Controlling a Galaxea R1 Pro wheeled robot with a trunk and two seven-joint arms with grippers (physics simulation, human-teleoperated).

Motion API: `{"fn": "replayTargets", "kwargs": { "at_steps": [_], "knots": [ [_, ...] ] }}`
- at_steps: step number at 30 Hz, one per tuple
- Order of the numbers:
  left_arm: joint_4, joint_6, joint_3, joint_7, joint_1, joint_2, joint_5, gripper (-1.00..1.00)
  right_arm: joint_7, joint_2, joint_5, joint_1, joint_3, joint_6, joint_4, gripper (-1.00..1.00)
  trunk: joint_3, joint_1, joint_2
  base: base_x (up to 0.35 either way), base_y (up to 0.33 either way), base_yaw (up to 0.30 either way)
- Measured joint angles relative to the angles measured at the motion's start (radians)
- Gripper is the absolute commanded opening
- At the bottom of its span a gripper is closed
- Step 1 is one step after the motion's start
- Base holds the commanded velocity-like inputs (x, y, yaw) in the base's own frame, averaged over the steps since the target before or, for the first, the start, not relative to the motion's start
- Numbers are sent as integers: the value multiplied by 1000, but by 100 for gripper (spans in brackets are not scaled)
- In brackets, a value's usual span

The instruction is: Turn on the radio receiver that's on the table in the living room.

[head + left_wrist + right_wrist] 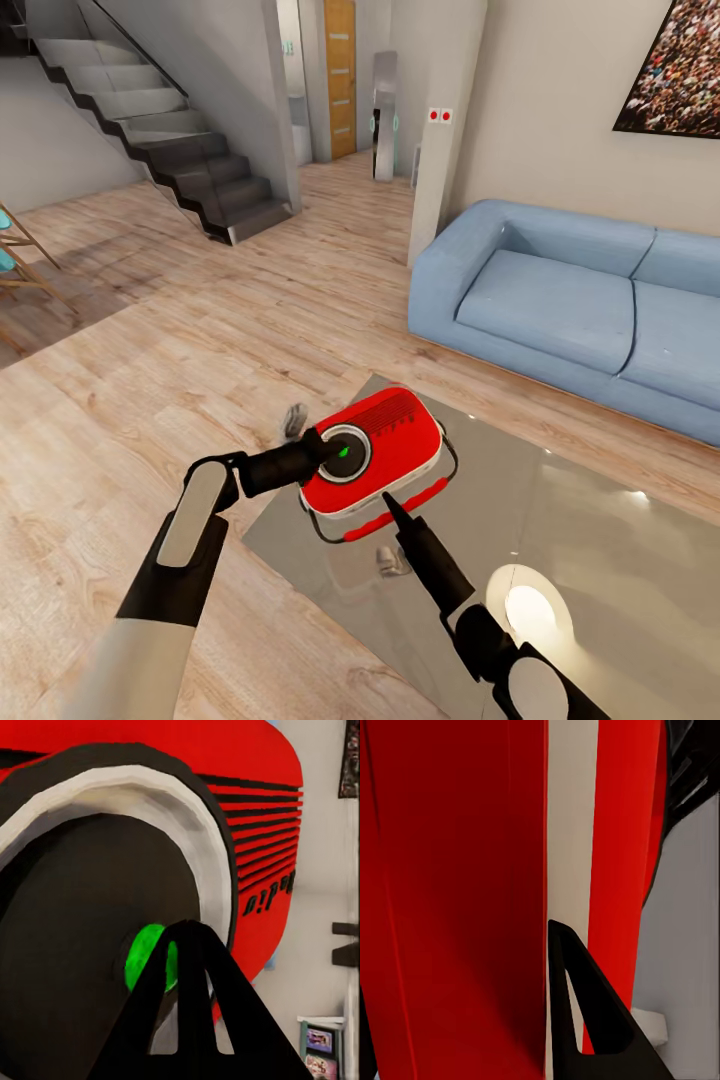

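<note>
The radio (378, 452) is held up above the corner of the grey table (600, 540), dial (345, 454) facing the left gripper, with the blue sofa (570, 300) beyond. The left gripper (325, 450), fingers pressed together, has its tip at the dial's green light (150, 956). The right gripper (388, 502) holds the radio's near red-and-white edge (570, 832).

A blue sofa (580, 310) sits beneath a crowd picture (675, 65); grey stairs (170, 140) rise beyond.
</note>
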Motion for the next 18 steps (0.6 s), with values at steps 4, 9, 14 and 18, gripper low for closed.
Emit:
{"fn": "replayTargets", "kwargs": {
  "at_steps": [4,9,14,18],
  "knots": [
    [-109,30,-23,-12,-1,-73,57,-100,9,-1,3,0,1,0,-50,-100,0,0,0,0,0,0],
    [-167,45,-132,-179,-40,-80,227,-100,12,-6,1,0,1,1,-49,-100,0,0,0,0,0,0],
    [-170,46,-139,-231,-55,-80,240,-100,26,-8,1,0,-1,2,-48,-100,0,0,0,0,0,0],
    [-173,46,-140,-236,-58,-80,242,-100,37,-10,1,0,-1,3,-47,-100,0,0,0,0,0,0]
  ]
}}
